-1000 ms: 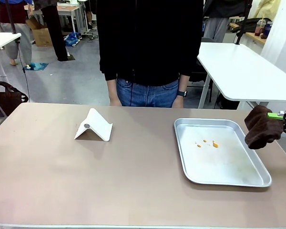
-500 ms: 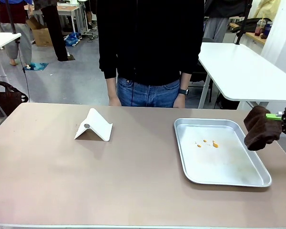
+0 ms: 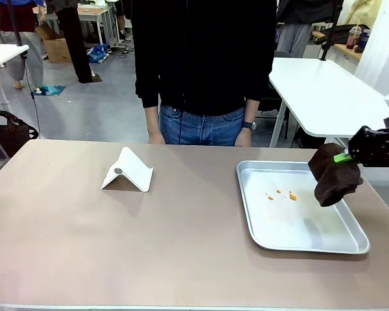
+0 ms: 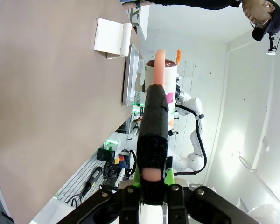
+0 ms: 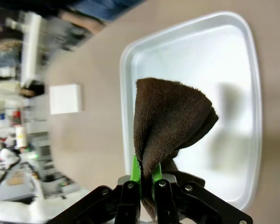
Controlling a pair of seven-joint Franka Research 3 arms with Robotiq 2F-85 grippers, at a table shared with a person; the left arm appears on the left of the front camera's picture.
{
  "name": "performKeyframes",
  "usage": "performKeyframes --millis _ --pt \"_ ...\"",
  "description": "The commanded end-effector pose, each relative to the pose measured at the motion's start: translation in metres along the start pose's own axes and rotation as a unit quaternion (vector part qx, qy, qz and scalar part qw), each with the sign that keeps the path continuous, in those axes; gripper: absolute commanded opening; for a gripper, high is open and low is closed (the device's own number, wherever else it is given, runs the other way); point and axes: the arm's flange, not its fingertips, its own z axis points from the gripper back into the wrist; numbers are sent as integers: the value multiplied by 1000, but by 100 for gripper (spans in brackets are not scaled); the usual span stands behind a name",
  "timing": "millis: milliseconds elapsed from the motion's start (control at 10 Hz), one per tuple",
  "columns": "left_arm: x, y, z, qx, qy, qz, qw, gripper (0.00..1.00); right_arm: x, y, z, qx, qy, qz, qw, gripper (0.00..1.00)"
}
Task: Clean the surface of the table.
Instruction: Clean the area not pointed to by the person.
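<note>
The table (image 3: 117,240) is a wide beige-brown top. At its right side, my right gripper (image 3: 345,157) is shut on a dark brown cloth (image 3: 334,178) that hangs above the right part of a silver tray (image 3: 246,214). In the right wrist view the cloth (image 5: 170,121) rises from my right gripper (image 5: 146,178) over the tray (image 5: 126,93). A few orange specks (image 3: 282,194) lie in the tray. My left gripper (image 4: 151,179) is shut on a white cup with a pink handle, held off beside the table (image 4: 46,93).
A white folded card stand (image 3: 128,170) sits left of the middle, and the same stand (image 4: 109,38) shows in the left wrist view. A person (image 3: 204,65) in a black top stands at the far edge. White tables stand behind at the right.
My right gripper has carried the cloth left, from beyond the tray's right edge to above the tray's right part. Nothing else moved.
</note>
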Motion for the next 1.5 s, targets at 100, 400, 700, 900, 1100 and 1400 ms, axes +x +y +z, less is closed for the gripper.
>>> performKeyframes --millis 100,400,700,900,1100,1400 --pt "-4 -4 2 0 6 3 1000 20 25 20 -12 -162 37 38 985 10" --pt "-4 -4 2 0 6 3 1000 20 45 14 -52 -223 31 51 973 10" --pt "-4 -4 2 0 6 3 1000 20 51 -3 -108 -213 32 47 975 10" --pt "-4 -4 2 0 6 3 1000 20 48 -6 -140 -160 53 24 985 10" --pt "-4 -4 2 0 6 3 1000 20 42 -5 -168 -103 74 11 992 10" --pt "-4 -4 2 0 6 3 1000 20 26 16 -202 -63 111 15 992 10"
